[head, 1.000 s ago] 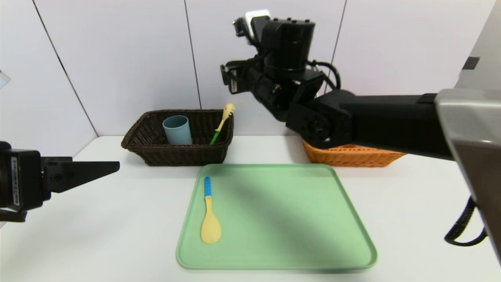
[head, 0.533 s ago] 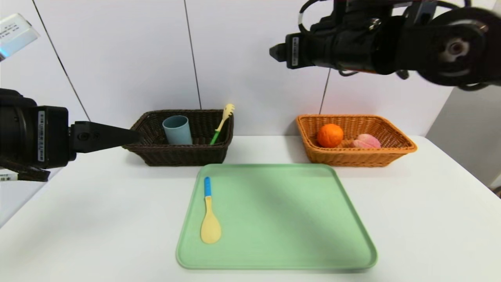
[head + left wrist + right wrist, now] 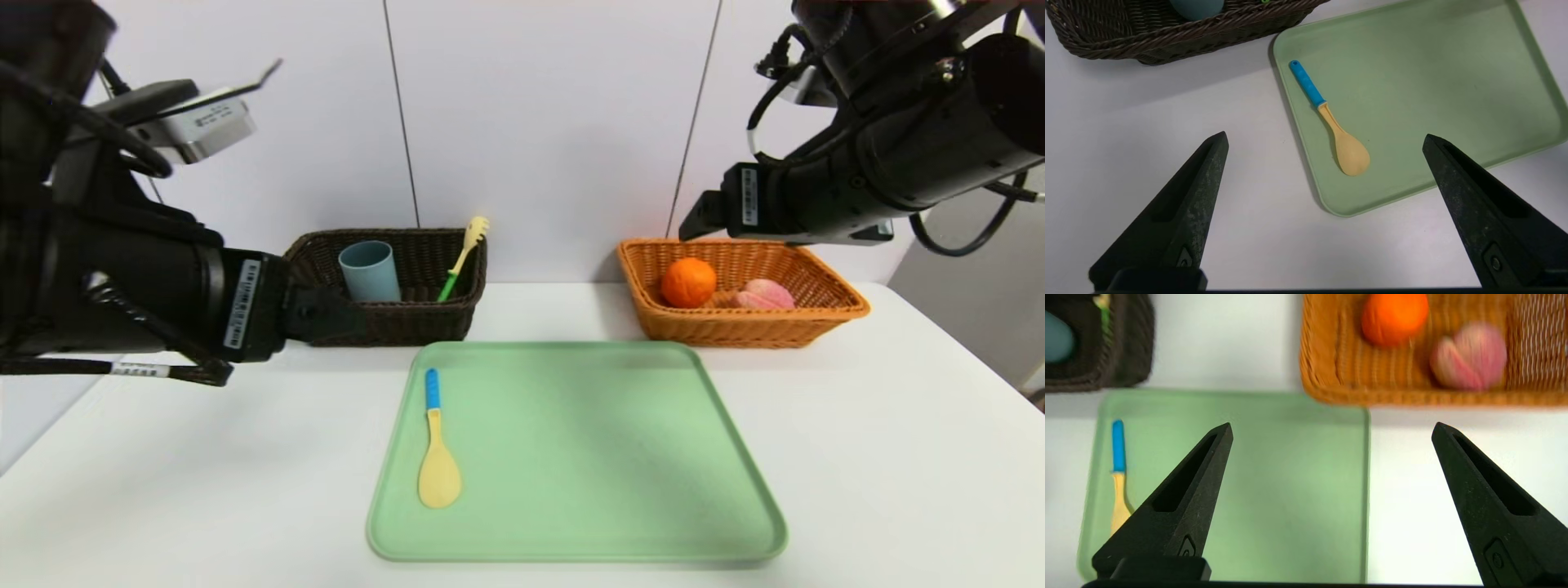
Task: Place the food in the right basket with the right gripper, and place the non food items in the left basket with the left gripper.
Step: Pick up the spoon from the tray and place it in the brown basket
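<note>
Left gripper (image 3: 1325, 139) raised at 9 o'clock, jaws spread wide, empty; white label on its wrist unreadable. Behind, at 11 o'clock, dark left basket (image 3: 326, 322) holding upright grey-blue cup (image 3: 369, 271) and green-handled spoon (image 3: 462, 257) leaning on its wall, bowl up. On green tray (image 3: 588, 457), blue-handled spoon (image 3: 435, 449) lying flat, long axis 12-to-6, handle at 12. At 1 o'clock, right basket (image 3: 735, 331) containing orange (image 3: 688, 282) and peach (image 3: 763, 295). Above, right gripper (image 3: 1331, 428) wide open, empty; label illegible.
</note>
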Controlling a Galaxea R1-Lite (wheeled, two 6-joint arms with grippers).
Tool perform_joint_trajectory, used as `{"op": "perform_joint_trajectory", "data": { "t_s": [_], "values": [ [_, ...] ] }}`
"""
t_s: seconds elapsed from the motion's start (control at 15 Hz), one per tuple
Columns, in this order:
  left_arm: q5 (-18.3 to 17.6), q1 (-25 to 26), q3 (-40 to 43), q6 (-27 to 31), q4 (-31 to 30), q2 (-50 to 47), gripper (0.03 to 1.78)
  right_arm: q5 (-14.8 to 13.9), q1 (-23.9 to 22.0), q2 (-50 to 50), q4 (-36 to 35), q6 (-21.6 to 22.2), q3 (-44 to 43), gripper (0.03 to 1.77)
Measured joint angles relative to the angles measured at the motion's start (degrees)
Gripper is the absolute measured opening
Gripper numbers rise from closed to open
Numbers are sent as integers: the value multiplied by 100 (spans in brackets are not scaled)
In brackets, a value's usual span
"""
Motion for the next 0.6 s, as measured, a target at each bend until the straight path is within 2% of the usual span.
{"op": "perform_joint_trajectory", "data": {
  "t_s": [0.2, 0.47, 0.6],
  "values": [
    [197, -251, -827, -656, 480, 796, 169, 15, -52, -74, 586, 350, 129, 169],
    [226, -527, -2406, -1899, 1797, 1965, 169, 13, -85, -190, 728, 441, 452, 169],
    [222, -577, -2878, -2409, 2305, 2475, 169, 6, -163, -246, 733, 457, 607, 169]
  ]
}}
